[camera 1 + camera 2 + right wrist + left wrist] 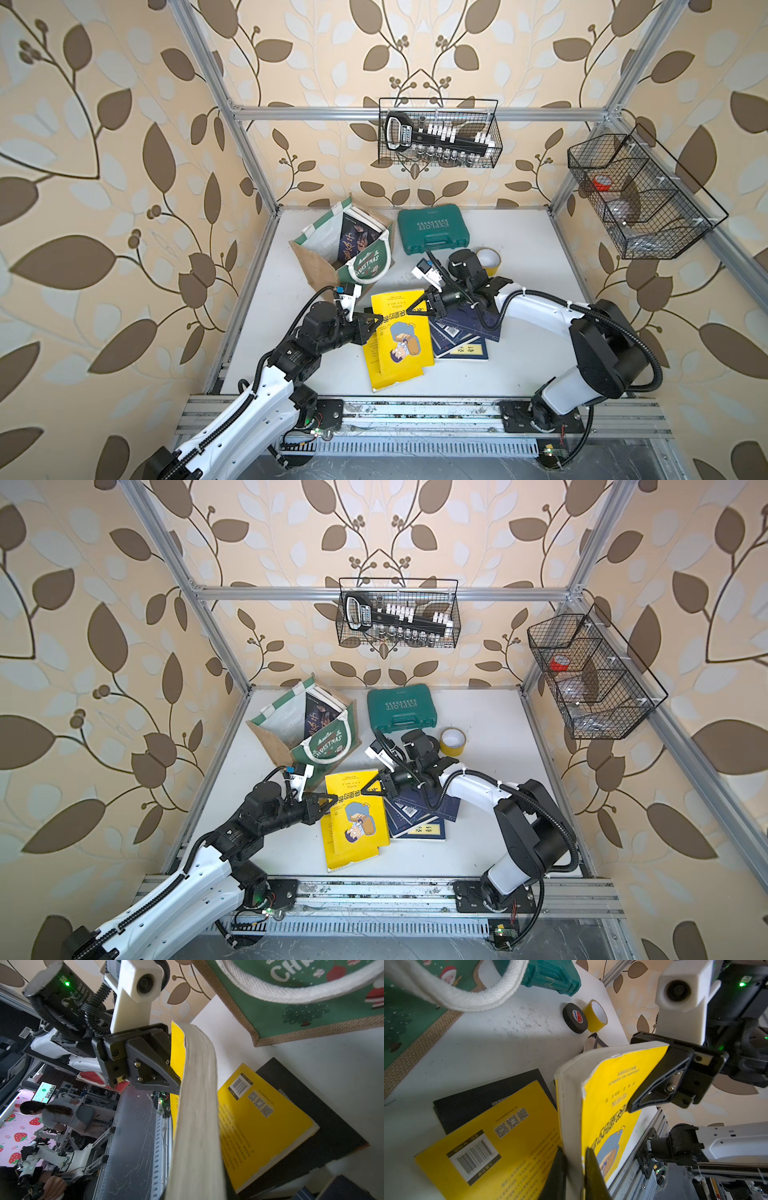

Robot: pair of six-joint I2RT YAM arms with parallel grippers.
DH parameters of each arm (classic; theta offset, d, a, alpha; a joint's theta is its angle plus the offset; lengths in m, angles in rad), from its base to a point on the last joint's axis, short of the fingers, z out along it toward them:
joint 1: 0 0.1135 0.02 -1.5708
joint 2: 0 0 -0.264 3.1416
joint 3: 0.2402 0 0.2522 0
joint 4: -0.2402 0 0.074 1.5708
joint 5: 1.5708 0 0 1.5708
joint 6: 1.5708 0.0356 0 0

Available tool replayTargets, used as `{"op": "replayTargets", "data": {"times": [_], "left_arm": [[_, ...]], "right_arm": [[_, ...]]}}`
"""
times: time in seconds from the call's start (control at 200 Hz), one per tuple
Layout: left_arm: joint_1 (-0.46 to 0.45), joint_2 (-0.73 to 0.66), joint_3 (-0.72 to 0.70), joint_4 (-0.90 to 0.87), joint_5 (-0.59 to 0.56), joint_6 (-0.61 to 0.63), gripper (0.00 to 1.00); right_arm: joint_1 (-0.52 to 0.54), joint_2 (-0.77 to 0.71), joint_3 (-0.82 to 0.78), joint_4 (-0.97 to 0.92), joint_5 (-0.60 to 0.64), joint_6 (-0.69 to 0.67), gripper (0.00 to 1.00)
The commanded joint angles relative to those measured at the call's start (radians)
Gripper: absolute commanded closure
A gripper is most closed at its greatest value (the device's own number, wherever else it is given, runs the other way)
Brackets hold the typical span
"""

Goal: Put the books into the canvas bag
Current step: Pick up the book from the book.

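A yellow cartoon-cover book is raised off the table, held at two opposite edges. My left gripper is shut on its near-left edge, with the white page block between the fingers. My right gripper is shut on its far-right corner, one finger over the cover. Under it lie a second yellow book back cover up, a black book, and navy books. The canvas bag stands open at the back left with books inside.
A green tool case lies behind the books, to the right of the bag. A yellow tape roll and a black tape roll sit beside the right wrist. The bag's white handle hangs close to the left wrist camera. Wire baskets hang on the walls.
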Motion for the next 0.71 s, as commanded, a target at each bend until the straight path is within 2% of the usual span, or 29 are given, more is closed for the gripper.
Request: {"op": "replayTargets", "data": {"times": [0.0,0.095,0.16,0.18,0.19,0.325,0.506,0.591,0.701], "left_arm": [[-0.002,0.008,0.063,0.009,0.014,-0.008,0.84],[-0.002,0.018,0.139,-0.066,0.012,-0.012,0.41],[-0.002,0.03,0.214,-0.166,-0.012,-0.01,0.17],[-0.002,0.037,0.238,-0.2,-0.018,-0.01,0.05],[-0.002,0.039,0.251,-0.217,-0.02,-0.011,0.02],[-0.002,0.098,0.417,-0.438,-0.026,0.045,0.01],[-0.002,0.149,0.621,-0.729,-0.214,0.176,0.01],[-0.002,0.141,0.669,-0.784,-0.306,0.23,0.01],[-0.002,0.104,0.662,-0.786,-0.389,0.285,0.01]], "right_arm": [[0.0,-0.057,0.029,0.008,-0.068,-0.016,1.0],[0.001,-0.096,0.041,0.019,-0.058,0.02,1.0],[-0.002,-0.137,0.064,0.022,-0.038,0.045,1.0],[-0.004,-0.149,0.072,0.025,-0.027,0.055,1.0],[-0.008,-0.157,0.075,0.023,-0.024,0.061,1.0],[-0.05,-0.216,0.165,0.023,0.044,0.135,1.0],[-0.082,-0.187,0.353,0.005,0.161,0.164,1.0],[-0.083,-0.136,0.459,-0.001,0.23,0.164,1.0],[-0.081,-0.05,0.595,0.004,0.301,0.164,1.0]]}}
